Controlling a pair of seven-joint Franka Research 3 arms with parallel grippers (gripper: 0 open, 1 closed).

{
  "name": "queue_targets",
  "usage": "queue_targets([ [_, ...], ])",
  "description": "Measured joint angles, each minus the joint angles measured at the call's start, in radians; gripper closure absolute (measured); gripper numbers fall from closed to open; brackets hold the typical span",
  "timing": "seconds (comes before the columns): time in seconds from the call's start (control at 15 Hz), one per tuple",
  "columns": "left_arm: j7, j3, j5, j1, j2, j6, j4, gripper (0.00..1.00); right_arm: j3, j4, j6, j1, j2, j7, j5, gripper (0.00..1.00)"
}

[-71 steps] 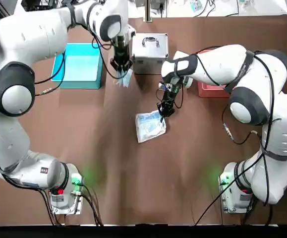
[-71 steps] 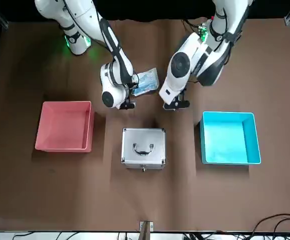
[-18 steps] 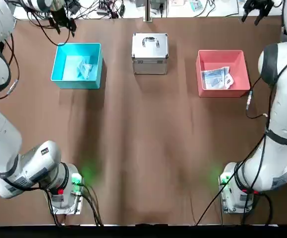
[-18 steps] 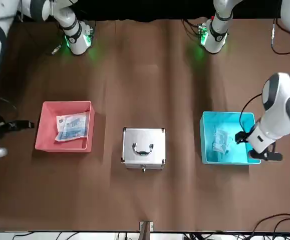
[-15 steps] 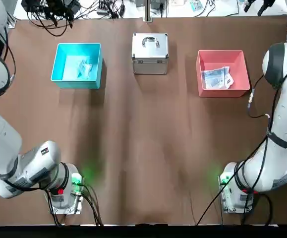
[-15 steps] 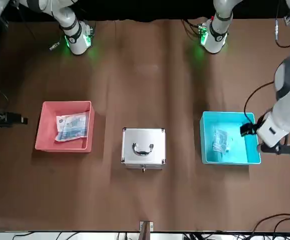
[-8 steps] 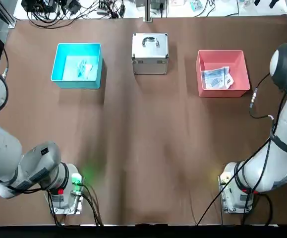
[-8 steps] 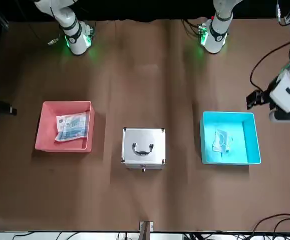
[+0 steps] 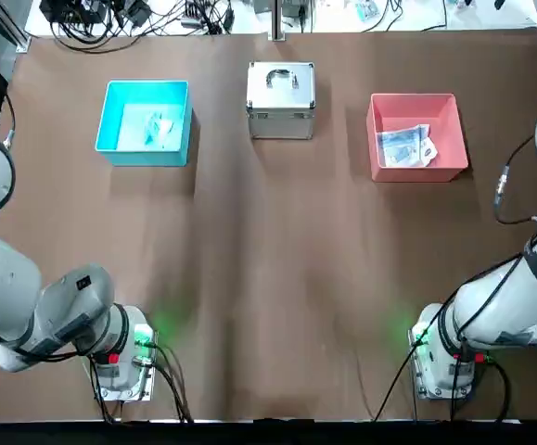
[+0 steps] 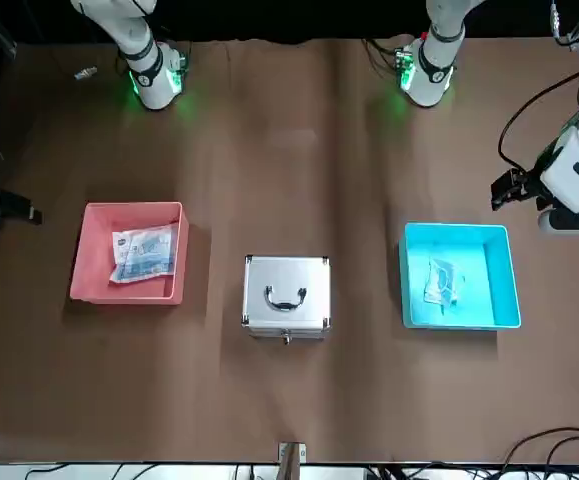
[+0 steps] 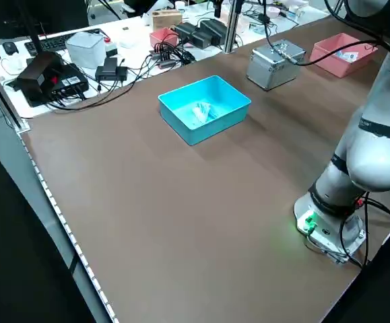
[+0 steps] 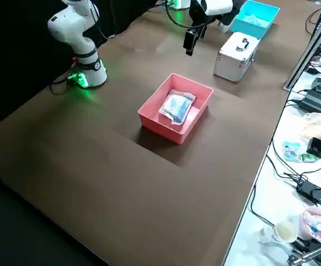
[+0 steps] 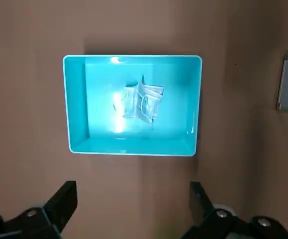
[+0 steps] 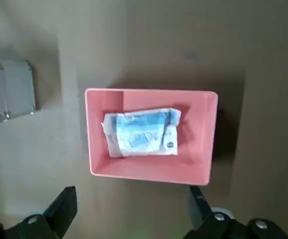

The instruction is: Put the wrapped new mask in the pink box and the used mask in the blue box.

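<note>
- Left gripper [image 13: 131, 211]: fingers spread wide and empty, high above the blue box [image 13: 132, 148].
- Right gripper [image 14: 131, 211]: fingers equally wide, empty, above the pink box [image 14: 148, 172].
- The used mask [image 13: 140, 102] lies in the blue box.
- The wrapped new mask [image 14: 143, 133] lies flat in the pink box.
- A silver case [image 9: 281, 100] stands between the boxes on the table [image 9: 277, 278].

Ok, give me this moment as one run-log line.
wrapped new mask: in pink box | used mask: in blue box | left tool: open, above blue box | right tool: open, above pink box | both empty
</note>
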Motion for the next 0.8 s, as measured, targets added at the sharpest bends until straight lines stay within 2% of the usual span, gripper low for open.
queue_targets([
  [0.2,-0.004,-0.002,0.000,-0.002,0.000,0.000,0.000,0.00,0.020,-0.149,0.094,0.001,-0.114,0.010,-0.005,0.01],
  [0.33,-0.005,0.008,0.000,-0.014,0.000,0.001,0.000,0.00,0.022,-0.203,0.119,0.021,-0.166,0.013,-0.009,0.01],
  [0.47,-0.006,0.188,-0.007,-0.178,-0.001,0.005,0.000,0.00,0.016,-0.228,0.132,0.064,-0.185,0.028,-0.060,0.01],
  [0.6,-0.006,0.331,-0.030,-0.312,-0.008,0.009,0.000,0.00,-0.002,-0.234,0.136,0.085,-0.185,0.028,-0.104,0.01],
  [0.8,-0.006,0.443,-0.068,-0.405,-0.031,0.013,-0.001,0.00,-0.020,-0.238,0.123,0.092,-0.185,0.009,-0.158,0.01],
])
